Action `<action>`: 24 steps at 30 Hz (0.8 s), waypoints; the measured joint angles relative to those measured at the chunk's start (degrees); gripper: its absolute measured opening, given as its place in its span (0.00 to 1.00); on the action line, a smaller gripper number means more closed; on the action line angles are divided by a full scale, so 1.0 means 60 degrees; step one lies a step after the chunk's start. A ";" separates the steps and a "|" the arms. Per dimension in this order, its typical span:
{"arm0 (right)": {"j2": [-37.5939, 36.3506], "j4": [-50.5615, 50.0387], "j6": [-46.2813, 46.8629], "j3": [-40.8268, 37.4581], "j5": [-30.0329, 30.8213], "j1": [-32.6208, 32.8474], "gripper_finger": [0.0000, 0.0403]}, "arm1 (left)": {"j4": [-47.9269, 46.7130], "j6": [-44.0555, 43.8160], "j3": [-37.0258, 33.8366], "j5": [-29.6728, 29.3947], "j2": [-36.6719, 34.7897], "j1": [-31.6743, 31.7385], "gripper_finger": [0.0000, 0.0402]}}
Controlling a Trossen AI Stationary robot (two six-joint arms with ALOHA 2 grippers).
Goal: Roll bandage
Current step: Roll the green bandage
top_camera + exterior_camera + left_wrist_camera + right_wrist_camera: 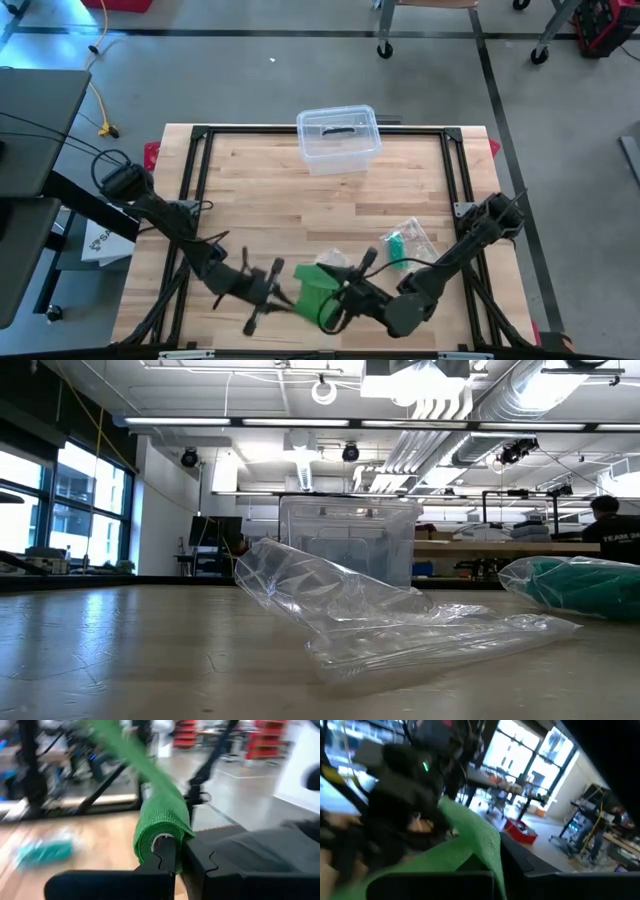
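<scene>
Slack could creep in if the left gripper, clamped on the bandage roll, or the right gripper, pinching the green tail beside it, slips.

- The left arm is dark, almost black — long thin links with round, fat joints.
- The right arm looks the same, with a chunky round joint at its 6 o'clock end.
- Thin black cables loop by the left arm's base, at about 9 o'clock.
- The left gripper has two flat black fingers with small notches cut in their inner edges.
</scene>
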 joint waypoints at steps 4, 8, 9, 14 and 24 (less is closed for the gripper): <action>0.0000 -0.1932 0.1997 0.0000 -0.0291 -0.0154 0.00 | 0.1138 0.1536 0.0000 0.0248 0.0014 -0.0680 0.01; 0.0000 -0.3341 0.3781 0.0000 -0.1890 -0.0302 0.00 | 0.2040 0.2403 0.0000 0.0389 -0.0148 -0.1077 0.01; 0.0000 -0.3403 0.3959 0.0003 -0.2354 -0.0319 0.00 | 0.2235 0.2563 0.0000 0.0420 -0.0165 -0.1137 0.01; 0.0000 -0.3409 0.3514 0.0004 -0.3704 -0.0286 0.00 | 0.2932 0.3075 0.0000 0.0474 -0.0217 -0.1200 0.01; 0.0000 -0.3404 0.3547 0.0004 -0.4631 -0.0097 0.14 | 0.3704 0.3362 0.0000 0.0492 -0.0217 -0.1204 0.01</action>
